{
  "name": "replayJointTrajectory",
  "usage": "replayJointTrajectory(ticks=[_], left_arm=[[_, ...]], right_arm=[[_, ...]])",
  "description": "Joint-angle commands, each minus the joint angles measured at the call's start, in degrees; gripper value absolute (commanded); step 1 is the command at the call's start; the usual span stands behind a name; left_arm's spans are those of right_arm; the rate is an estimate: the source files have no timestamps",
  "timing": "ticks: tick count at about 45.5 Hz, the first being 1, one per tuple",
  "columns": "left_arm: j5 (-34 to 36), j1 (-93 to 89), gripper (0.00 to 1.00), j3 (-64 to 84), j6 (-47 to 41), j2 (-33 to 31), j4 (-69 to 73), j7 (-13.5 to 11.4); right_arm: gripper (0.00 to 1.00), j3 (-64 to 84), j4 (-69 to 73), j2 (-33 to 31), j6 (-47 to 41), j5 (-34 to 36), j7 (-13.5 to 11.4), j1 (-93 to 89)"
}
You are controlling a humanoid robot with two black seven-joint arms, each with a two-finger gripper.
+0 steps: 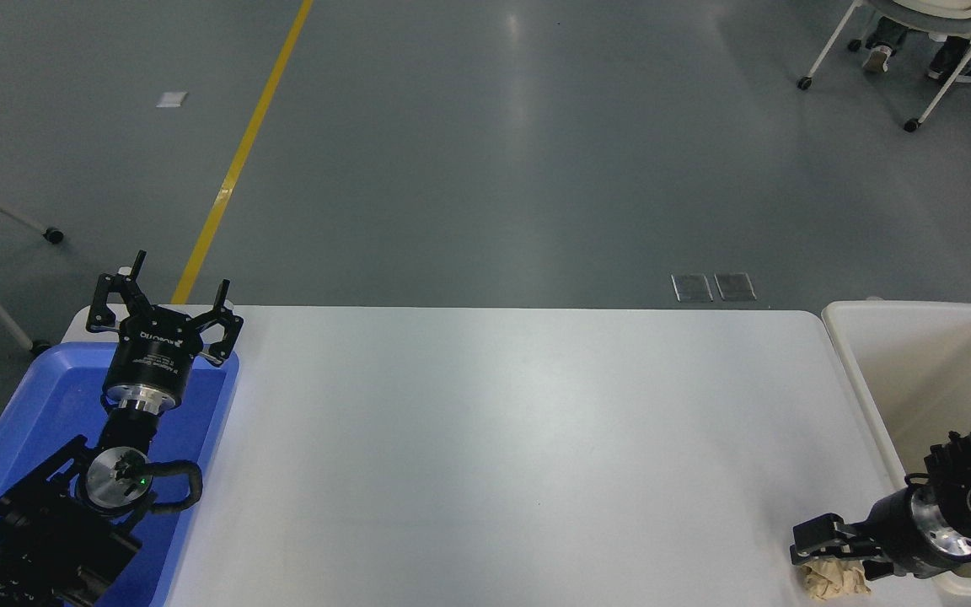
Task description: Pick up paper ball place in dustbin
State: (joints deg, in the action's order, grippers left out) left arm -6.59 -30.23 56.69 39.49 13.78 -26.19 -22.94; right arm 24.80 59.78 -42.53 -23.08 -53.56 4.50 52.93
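The jaws of the right gripper (831, 556) are spread around the top of the paper ball (834, 580); whether it is clamped cannot be determined. The paper ball is located on the white surface (502, 455) at the near right corner, just beside the dustbin (861, 396). The left gripper (163, 302) is parked open over the blue tray (47, 396), far left.

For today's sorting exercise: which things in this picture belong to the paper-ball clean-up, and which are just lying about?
Belongs to the job:
paper ball
dustbin
right claw, over the ball

Just lying about:
blue tray
left claw, parked at lower left
white table
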Motion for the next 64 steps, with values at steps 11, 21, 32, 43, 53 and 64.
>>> replayJointTrajectory(ticks=[11,21,32,43,53,64], left_arm=[[0.0,0.0,1.0,0.0,0.1,0.0,-0.1,0.0],[0.1,0.0,1.0,-0.1,0.1,-0.1,-0.1,0.0],[0.1,0.0,1.0,-0.1,0.2,0.0,0.0,0.2],[0.1,0.0,1.0,-0.1,0.2,0.0,-0.1,0.2],[0.1,0.0,1.0,-0.1,0.2,0.0,-0.1,0.2],[0.1,0.0,1.0,-0.1,0.2,0.0,0.0,0.2]], right_arm=[[0.0,-0.1,-1.8,-0.1,1.7,-3.0,1.6,-0.9],[0.0,3.5,7.6,-10.7,-4.1,-2.8,2.2,12.1],[0.0,14.7,20.4,-22.2,-19.4,-2.5,2.1,42.8],[0.0,33.1,22.8,-19.6,-21.9,-2.2,2.1,68.1],[0.0,39.2,23.6,-18.4,-21.9,-1.8,2.1,79.5],[0.0,42.3,23.8,-14.4,-21.9,2.4,2.2,89.6]])
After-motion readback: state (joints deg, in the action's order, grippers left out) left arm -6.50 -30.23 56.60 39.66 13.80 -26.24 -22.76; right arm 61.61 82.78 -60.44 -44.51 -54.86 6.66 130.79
